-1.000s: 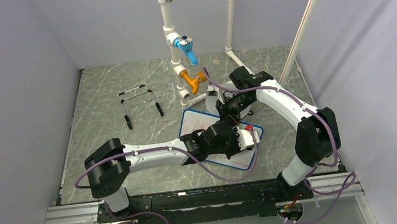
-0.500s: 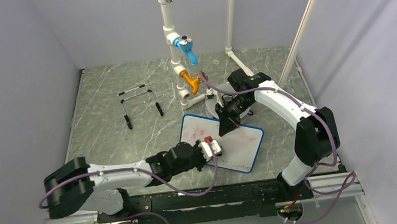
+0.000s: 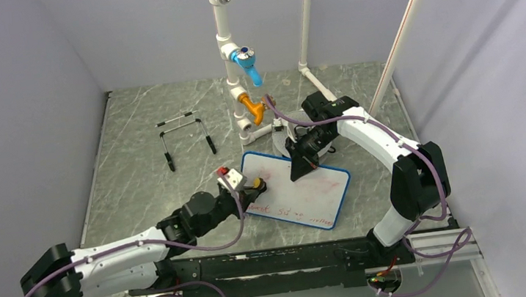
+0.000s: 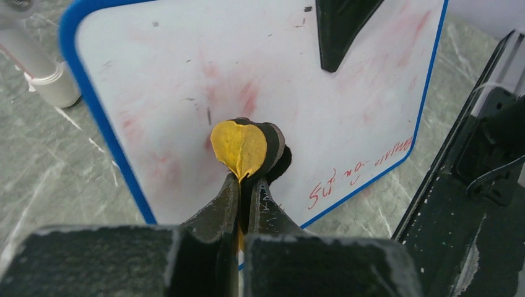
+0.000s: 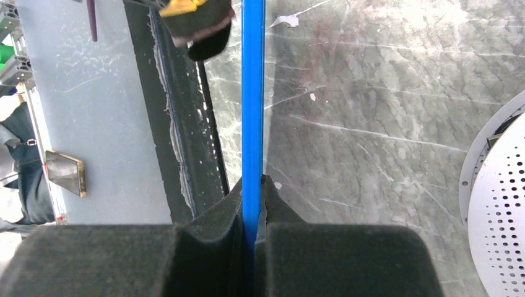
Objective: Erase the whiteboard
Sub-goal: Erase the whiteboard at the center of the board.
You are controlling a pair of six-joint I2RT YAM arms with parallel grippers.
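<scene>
The left arm (image 3: 116, 252) has swung back across the whiteboard (image 3: 316, 187) from its 3 o'clock half to its 9 o'clock edge. The right gripper holds the board up above the marble table, at about 4 o'clock of its middle. The board shows pink smears and red writing (image 4: 362, 170) along the 6 o'clock edge. The right gripper (image 3: 297, 168) is clamped on the blue frame at 12 o'clock. The left gripper (image 4: 244, 182) is closed on 1 small yellow-and-black eraser pad (image 4: 240, 147), held against the white surface.
</scene>
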